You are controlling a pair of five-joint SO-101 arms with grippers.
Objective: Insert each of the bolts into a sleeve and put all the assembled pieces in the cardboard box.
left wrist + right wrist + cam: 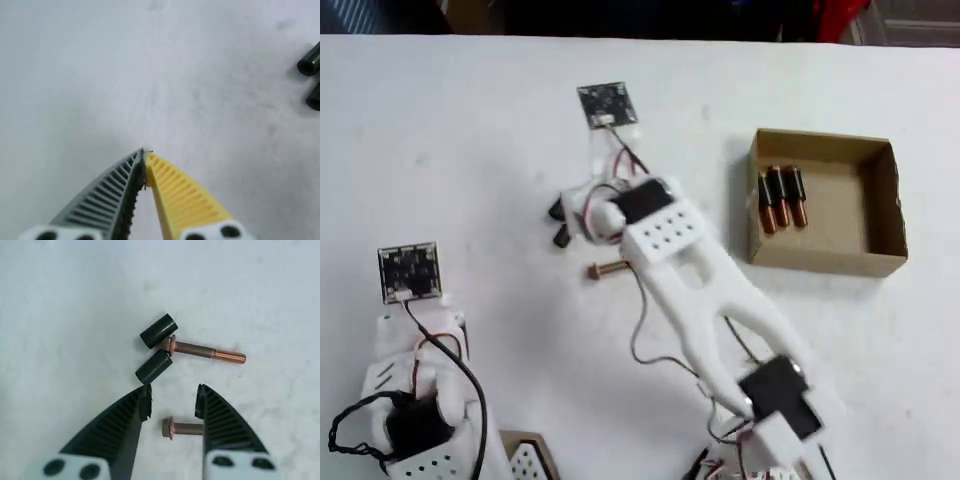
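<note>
My right gripper (172, 392) is open and hangs just above the table. Two short black sleeves (158, 331) (154, 366) lie side by side just past its fingertips. One copper bolt (202, 350) lies with its head touching the sleeves. A second bolt (182, 428) lies between the open fingers, its shank partly hidden behind one of them. In the high view a bolt (608, 270) lies beside the right arm (665, 235) at the table's middle. My left gripper (145, 152) is shut and holds nothing. The cardboard box (875, 205) holds three assembled pieces (781, 198).
The left arm (415, 400) stands at the near left corner of the white table. Two black sleeves (310, 62) show at the edge of the left wrist view. Cables trail along both arms. Bare table stretches across the far left.
</note>
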